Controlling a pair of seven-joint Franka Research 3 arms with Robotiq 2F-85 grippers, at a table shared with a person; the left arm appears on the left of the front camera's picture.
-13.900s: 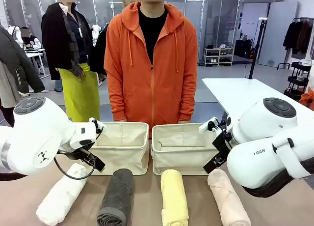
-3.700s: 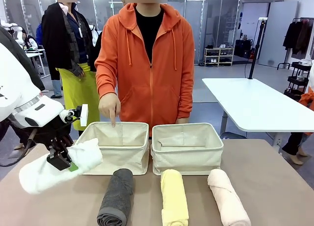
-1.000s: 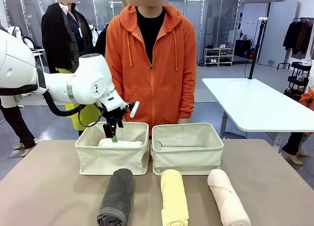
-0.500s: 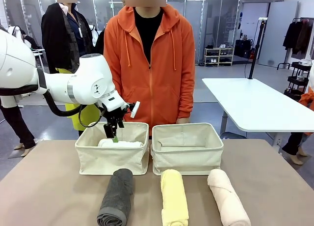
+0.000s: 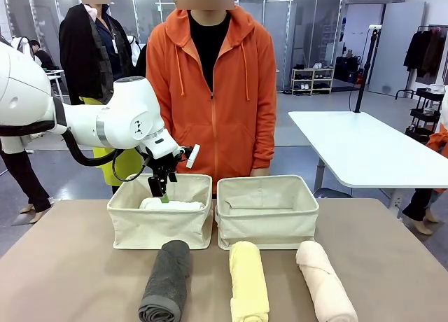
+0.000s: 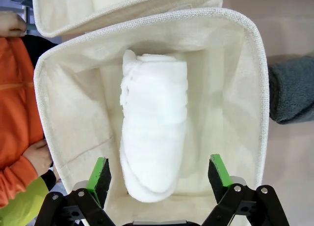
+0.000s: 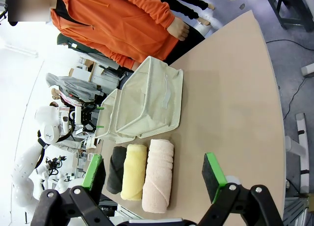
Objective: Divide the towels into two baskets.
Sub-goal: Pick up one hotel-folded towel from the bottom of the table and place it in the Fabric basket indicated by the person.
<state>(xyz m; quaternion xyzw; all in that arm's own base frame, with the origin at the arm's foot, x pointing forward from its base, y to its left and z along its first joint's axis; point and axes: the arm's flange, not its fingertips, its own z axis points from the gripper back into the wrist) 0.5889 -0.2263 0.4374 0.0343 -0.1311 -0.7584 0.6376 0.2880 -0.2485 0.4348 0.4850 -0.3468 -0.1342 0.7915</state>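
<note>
Left gripper (image 5: 161,190): my jaws stand apart and grip nothing. They point down into the left basket (image 5: 159,228), just above the white towel (image 5: 173,204). Seen from my left wrist, that towel lies flat on the basket floor, running 12 to 6 o'clock. Its 6 o'clock end sits between my green pads (image 6: 100,173) and touches neither.

Right gripper (image 7: 153,173): jaws wide apart, nothing between them, held high over the table (image 7: 230,103).

Right basket (image 5: 264,224): stands at 3 o'clock of the left basket, their side walls just beside each other.

Three towels lie on the table at 6 o'clock of the baskets, side by side and apart. The dark grey towel (image 5: 166,280) lies before the left basket, its far end close against the front wall. The yellow towel (image 5: 248,280) and pink towel (image 5: 325,280) lie before the right basket.

At 12 o'clock of the baskets, a person in an orange hoodie (image 5: 213,91) stands at the table's far edge.
</note>
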